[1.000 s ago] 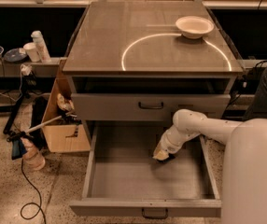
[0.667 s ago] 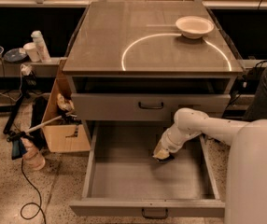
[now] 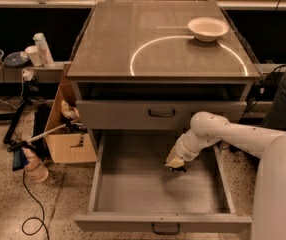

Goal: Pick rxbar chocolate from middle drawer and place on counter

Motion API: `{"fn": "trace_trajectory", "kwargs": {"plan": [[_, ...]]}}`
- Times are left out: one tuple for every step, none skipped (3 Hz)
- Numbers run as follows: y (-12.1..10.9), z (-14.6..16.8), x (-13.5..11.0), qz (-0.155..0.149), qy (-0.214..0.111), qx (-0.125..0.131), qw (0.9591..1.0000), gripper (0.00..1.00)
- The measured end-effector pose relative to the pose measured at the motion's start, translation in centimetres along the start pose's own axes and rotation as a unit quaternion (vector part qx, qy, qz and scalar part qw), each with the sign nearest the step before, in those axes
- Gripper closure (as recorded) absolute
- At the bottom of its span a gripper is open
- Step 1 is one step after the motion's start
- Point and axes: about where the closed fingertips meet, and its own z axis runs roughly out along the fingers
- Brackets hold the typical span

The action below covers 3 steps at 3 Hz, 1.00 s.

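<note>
rxbar chocolate: not clearly made out; a small dark shape (image 3: 177, 170) lies at the gripper's tip, low over the drawer floor, and i cannot tell whether it is the bar or part of the gripper.
gripper (image 3: 175, 167): down inside the open drawer, right of the middle and toward the far half, pointing down and to the left.
grip state: closed; cannot tell whether it is holding anything.
middle drawer (image 3: 133, 189): pulled fully out toward the near side; wide grey floor with low side walls.
drawer handle (image 3: 165, 229): small and dark, centred on the near front panel.
arm (image 3: 233, 133): white, reaching in from the right over the drawer's right wall, bent at a rounded joint above the gripper.
robot body (image 3: 280, 194): large white mass at the near right edge.
upper drawer front (image 3: 118, 115): grey, slightly open, just above the open drawer, with its own dark handle (image 3: 161, 113).
counter (image 3: 128, 31): flat grey-brown top of the cabinet, above both drawers.
white arc (image 3: 139, 51): thin circular line drawn across the counter.
white bowl (image 3: 208, 28): upright on the far right of the counter, touching the arc.
cardboard box (image 3: 65, 144): on the floor just left of the cabinet, open at the top.
bottles (image 3: 40, 49): on a low shelf at the far left, close to the cabinet.
cable (image 3: 30, 209): dark, looping over the speckled floor at the near left.
</note>
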Motion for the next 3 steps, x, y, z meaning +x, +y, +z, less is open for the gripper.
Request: {"fn": "trace_trajectory", "kwargs": {"plan": [[1.3, -2.2, -0.2, -0.01, -0.029, -0.012, 0.9995, 1.0], [2.7, -4.2, -0.2, -0.033, -0.065, -0.032, 0.9968, 1.0], [4.2, -6.4, -0.3, -0.058, -0.125, -0.06, 0.9887, 1.0]]}}
